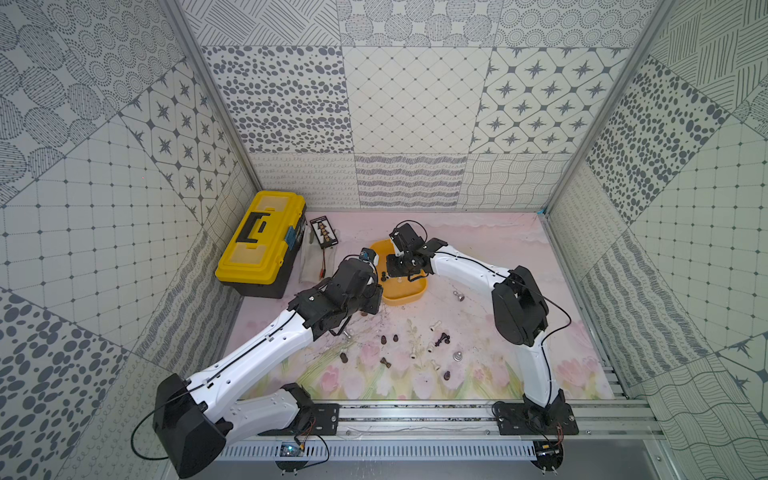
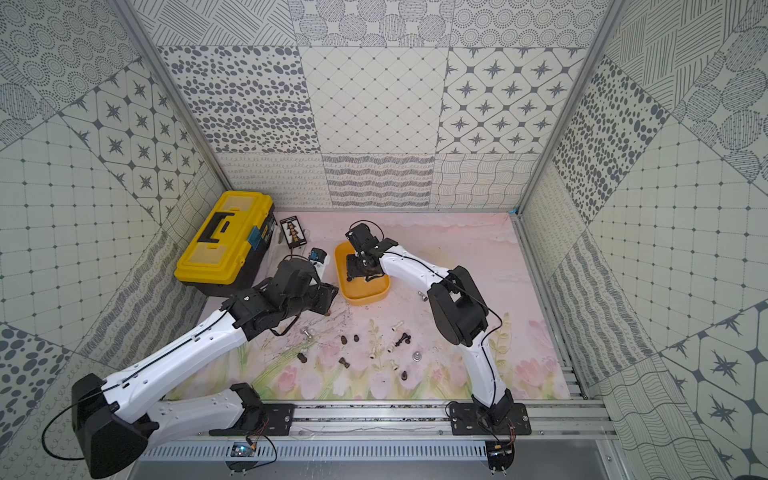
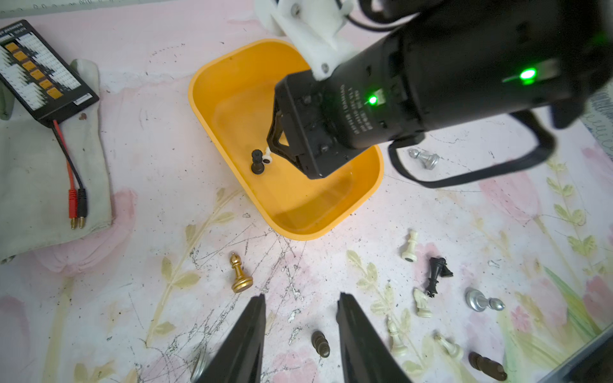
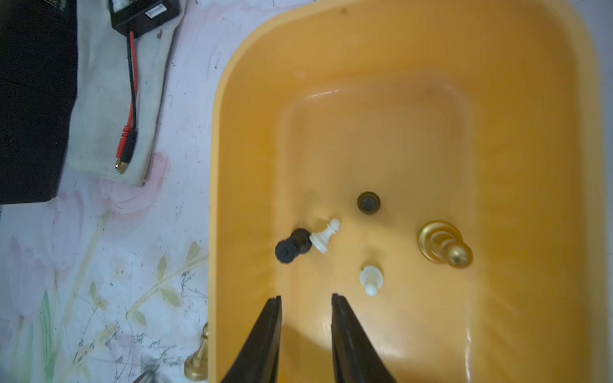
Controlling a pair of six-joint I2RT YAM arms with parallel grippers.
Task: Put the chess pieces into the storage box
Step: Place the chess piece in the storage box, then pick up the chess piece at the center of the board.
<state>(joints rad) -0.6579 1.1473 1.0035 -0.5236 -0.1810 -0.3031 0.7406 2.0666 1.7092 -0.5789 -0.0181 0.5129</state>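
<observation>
Hover low over storage box (image 4: pixel 219 139), against bounce-out: right gripper (image 4: pixel 306 296) parted, empty; several chess pieces (image 4: pixel 325 237) inside; left gripper (image 3: pixel 300 295) parted, empty, lined above dark piece (image 3: pixel 320 343) on mat (image 3: pixel 149 165), probably next pick.

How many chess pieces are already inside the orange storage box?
5: a black piece lying beside a white pawn, a dark piece standing upright, a gold pawn, and a second white pawn. Part of the storage box is hidden.

Bright even light, soft shadows; wrist views blurry nr edges
</observation>
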